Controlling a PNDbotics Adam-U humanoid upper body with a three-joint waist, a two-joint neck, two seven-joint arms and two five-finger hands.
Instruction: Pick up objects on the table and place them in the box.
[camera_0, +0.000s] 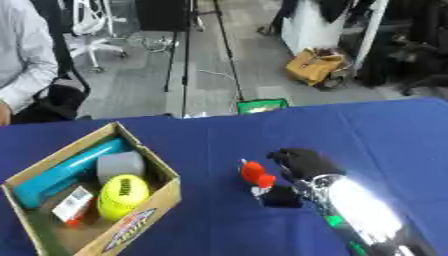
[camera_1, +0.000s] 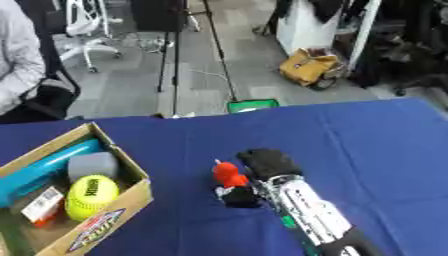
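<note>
A small red object (camera_0: 255, 173) with a white bit under it sits on the blue table (camera_0: 376, 135) near the middle. My right hand (camera_0: 297, 162) is right beside it, black fingers curled toward it, thumb (camera_1: 238, 196) low on the near side; whether it holds the object I cannot make out. The cardboard box (camera_0: 144, 220) stands at the left. Inside lie a teal cylinder (camera_0: 66, 172), a grey block (camera_0: 119, 166), a yellow ball (camera_0: 122, 196) and a red and white packet (camera_0: 73, 205). My left hand does not show.
A person in a white shirt (camera_0: 22, 55) sits beyond the table's far left corner. A green item (camera_0: 262, 105) peeks over the far edge. The floor behind holds a chair (camera_0: 92, 30) and a yellow bag (camera_0: 313, 66).
</note>
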